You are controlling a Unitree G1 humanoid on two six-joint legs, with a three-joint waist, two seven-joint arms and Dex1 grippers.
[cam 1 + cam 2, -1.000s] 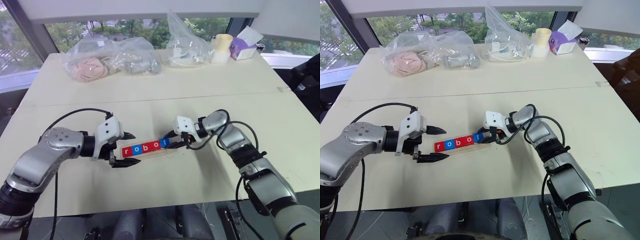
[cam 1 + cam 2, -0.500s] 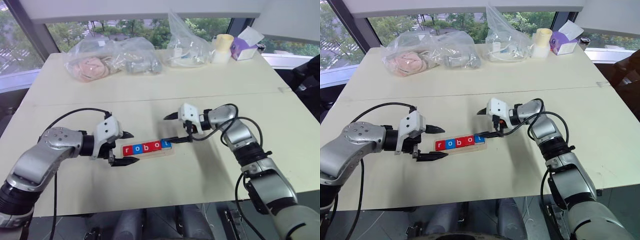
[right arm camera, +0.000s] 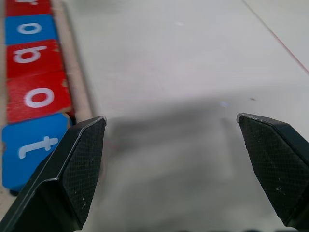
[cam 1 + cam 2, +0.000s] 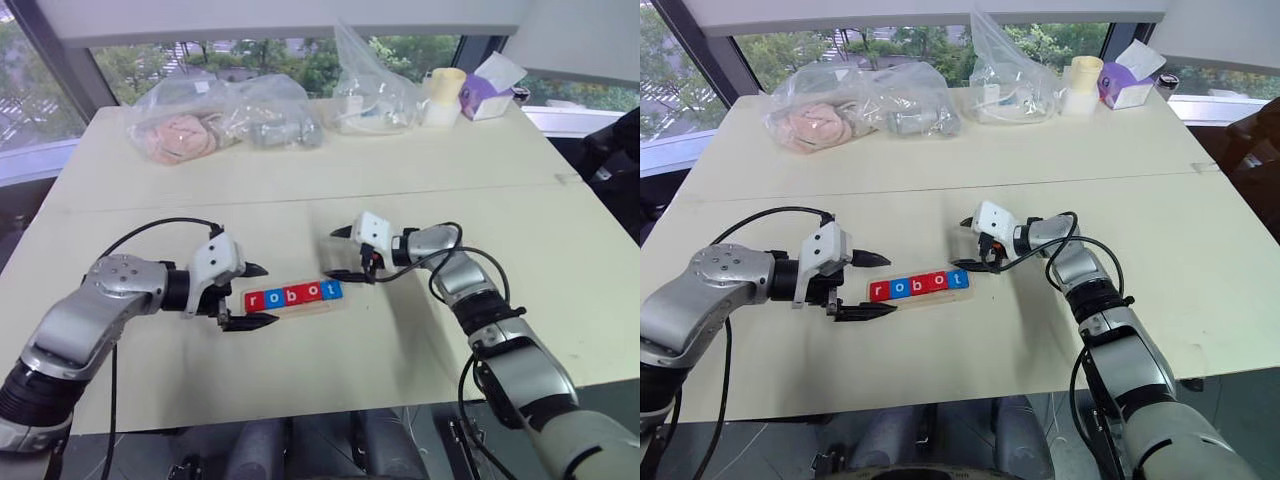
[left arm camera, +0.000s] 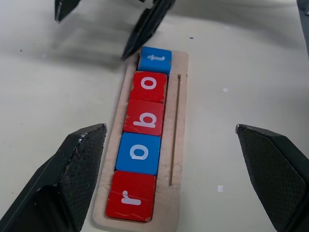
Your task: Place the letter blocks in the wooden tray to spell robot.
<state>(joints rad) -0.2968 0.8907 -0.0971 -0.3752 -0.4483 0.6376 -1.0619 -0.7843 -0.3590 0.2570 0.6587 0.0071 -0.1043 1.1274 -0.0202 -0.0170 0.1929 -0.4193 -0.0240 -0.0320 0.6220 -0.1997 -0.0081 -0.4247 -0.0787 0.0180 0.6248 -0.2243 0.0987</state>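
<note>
Centre frame on the desk (image 4: 420, 340), the letter blocks (image 4: 294, 294) spell "robot" in the wooden tray (image 5: 176, 145); our left gripper (image 4: 252, 296) and right gripper (image 4: 338, 253) stand wide, empty; next, we judge, only retreat

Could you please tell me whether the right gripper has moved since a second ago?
Yes. The right gripper has opened and drawn back from the blue t block at the wooden tray end, toward the far side of the table.
</note>
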